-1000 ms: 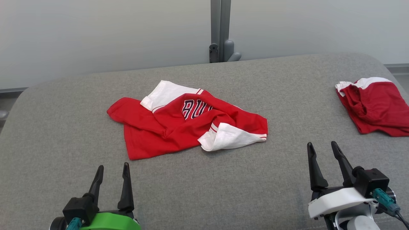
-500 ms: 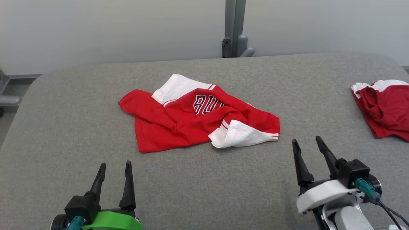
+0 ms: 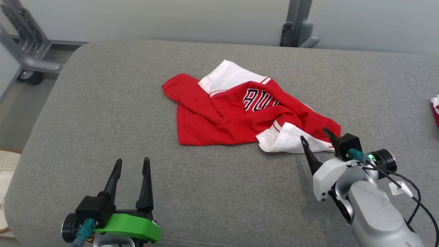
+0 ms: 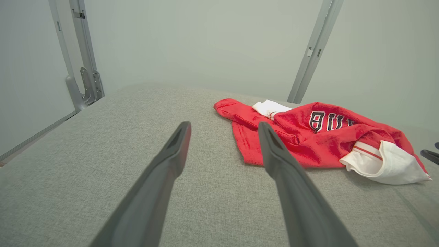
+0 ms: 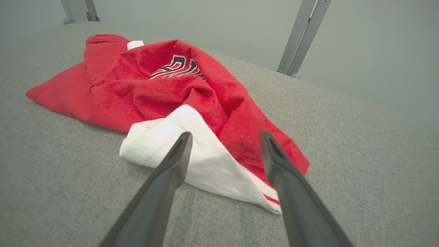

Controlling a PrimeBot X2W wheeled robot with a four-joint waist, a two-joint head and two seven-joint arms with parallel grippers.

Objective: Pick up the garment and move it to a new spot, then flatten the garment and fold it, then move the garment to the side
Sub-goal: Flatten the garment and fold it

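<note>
- The red jersey [image 3: 236, 116] lies crumpled at the middle of the grey padded tabletop [image 3: 103, 103]. Its dark lettering [image 3: 259, 100] faces up, and a white sleeve [image 3: 286, 141] is flopped out at its near right corner.
- The right gripper [image 3: 314, 134] is at that sleeve, its fingers [image 5: 173, 168] apart and holding nothing. In the right wrist view the tips straddle the sleeve's near edge. I cannot tell whether they touch the cloth.
- The left gripper [image 3: 133, 160] hovers near and to the left, well apart from the jersey. Its fingers [image 4: 173, 154] are spread and empty too.
- The step in hand looks like the first pick-up, ahead of carrying the jersey to a new spot.
- To do it well, lower the right tips until they press the tabletop on either side of a raised fold, then close. A doubled hem should slip less than a single layer.
- A hold on the sleeve alone will likely let the body of the jersey trail. Lift until it hangs free before moving sideways, or it may drag and bunch on the rough fabric.
- The left gripper could take the near left hem, which would make the later flattening easier.
- Choose a spot away from the second red and white cloth [image 3: 436, 115] at the right edge.
</note>
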